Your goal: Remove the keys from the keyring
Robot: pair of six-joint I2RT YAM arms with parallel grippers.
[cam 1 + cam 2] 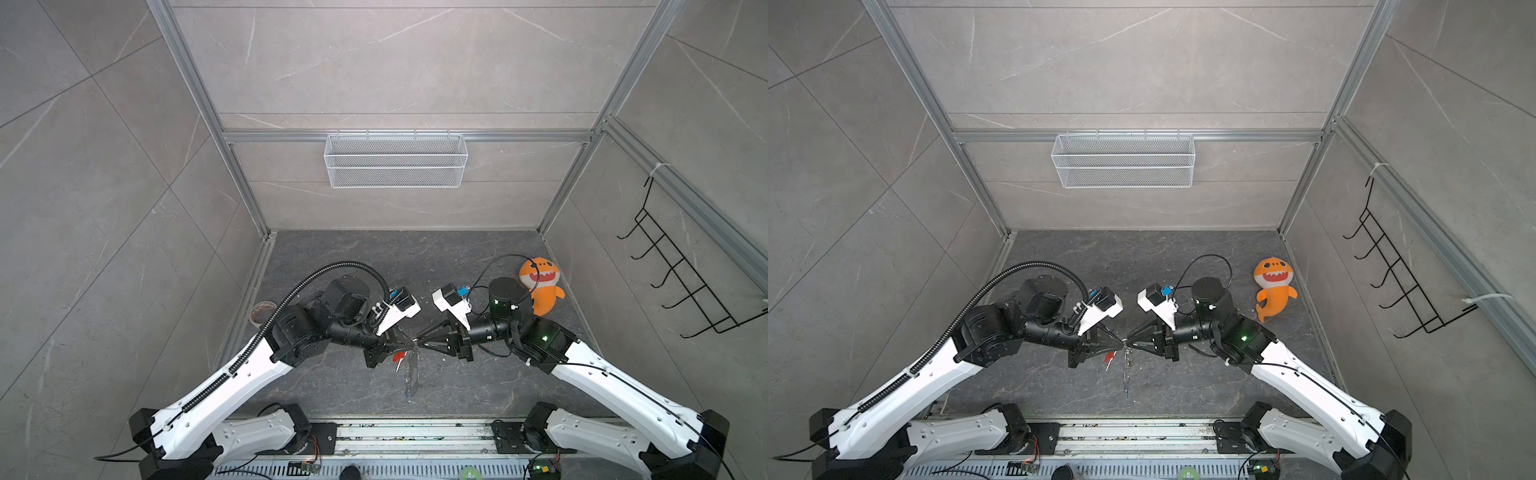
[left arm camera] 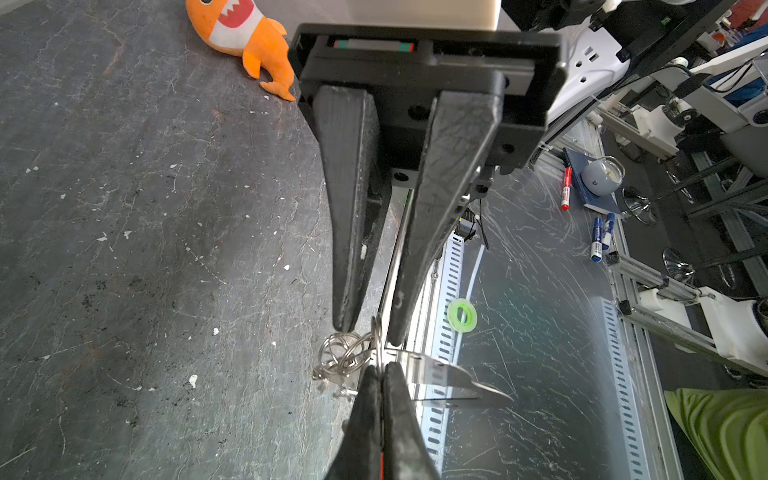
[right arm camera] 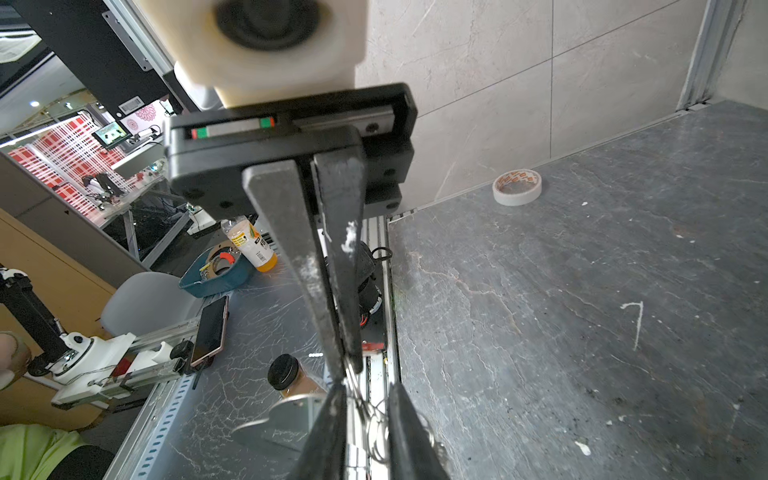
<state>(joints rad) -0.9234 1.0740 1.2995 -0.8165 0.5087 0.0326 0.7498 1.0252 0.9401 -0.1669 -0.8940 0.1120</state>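
Keyring (image 2: 440,370) held in the air above the table (image 1: 457,266), well apart from the shark (image 1: 540,286) on the side of the right arm. We found the left gripper (image 2: 376,370) fully closed on the flat plate of the keyring, just beside its row of rings (image 2: 340,353). The red key (image 1: 400,357) hung under that grip, on the side of the plate away from the shark, and we could not make out the blue key. The right gripper (image 2: 370,332), reaching in from the shark's side, met the left one tip to tip. Its jaws stood narrowly apart with a wire ring between them, and we could not see that the ring was pinched. We judged the step in hand to be taking hold of a single ring, so that a key could be worked off it. To do this well, the right tips needed to close on one ring only, not on the tangled bunch, and near its split end. The left grip had to hold the plate rigid, since any twist would have let the thin wire slip out. A gentle pull towards the shark, with the work held over the table, would have let a freed key drop where it could be found.
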